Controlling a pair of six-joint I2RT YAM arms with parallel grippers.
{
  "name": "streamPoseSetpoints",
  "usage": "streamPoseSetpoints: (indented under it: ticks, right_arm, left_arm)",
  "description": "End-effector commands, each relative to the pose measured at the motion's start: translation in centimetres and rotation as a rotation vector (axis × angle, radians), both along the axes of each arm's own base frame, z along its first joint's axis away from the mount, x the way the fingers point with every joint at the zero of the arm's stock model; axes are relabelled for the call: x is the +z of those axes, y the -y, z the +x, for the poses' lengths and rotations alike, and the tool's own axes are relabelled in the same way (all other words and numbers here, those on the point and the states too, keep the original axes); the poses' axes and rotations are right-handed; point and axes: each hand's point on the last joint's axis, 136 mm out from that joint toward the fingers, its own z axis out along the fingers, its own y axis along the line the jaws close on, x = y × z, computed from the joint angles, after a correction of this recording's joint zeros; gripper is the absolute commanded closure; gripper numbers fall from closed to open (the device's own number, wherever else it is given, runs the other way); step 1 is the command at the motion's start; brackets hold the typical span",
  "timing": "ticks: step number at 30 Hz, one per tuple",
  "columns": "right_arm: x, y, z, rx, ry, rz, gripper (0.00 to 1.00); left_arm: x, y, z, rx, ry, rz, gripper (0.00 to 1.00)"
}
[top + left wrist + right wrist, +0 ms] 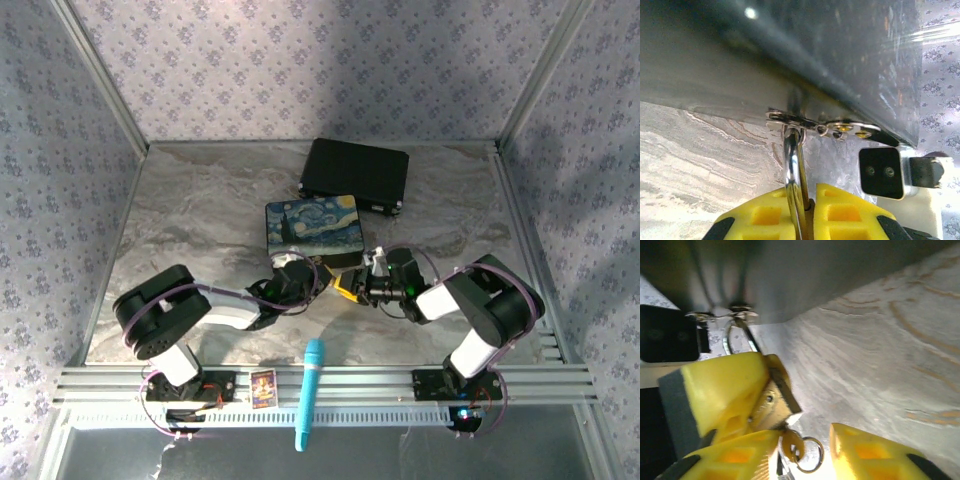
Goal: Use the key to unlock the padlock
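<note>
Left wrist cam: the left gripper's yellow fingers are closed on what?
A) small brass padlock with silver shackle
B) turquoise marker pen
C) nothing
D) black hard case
A: the left gripper is shut on the small brass padlock, whose silver shackle runs up to the metal hasp above it.

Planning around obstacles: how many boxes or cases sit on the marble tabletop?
2: the painted box at mid-table and the black case just behind it, nearer the back wall. Smaller ones may be hidden.
</note>
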Motion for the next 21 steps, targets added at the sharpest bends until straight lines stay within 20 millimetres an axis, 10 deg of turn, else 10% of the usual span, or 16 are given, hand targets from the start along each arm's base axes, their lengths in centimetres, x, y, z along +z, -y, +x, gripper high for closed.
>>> streamPoseSetpoints:
  ticks: [1,14,21]
  right_arm:
    - [3.2,-0.2,2.1,-0.049,0.174,0.001,0.57]
    - [-2.2,5.0,-1.3,-0.063,0.058,-0.260,0.47]
    - [0.1,7.2,-1.9,0.106,0.367,-0.660,0.36]
  left_arm:
    - [-1.3,2.3,-4.5,-0.174,-0.155,-0.017,1.00]
    - [-4.3,0.4,-3.4,-0.092,-0.248,0.042,1.00]
    - [-4.5,-0.3,-3.5,-0.081,-0.260,0.094,1.00]
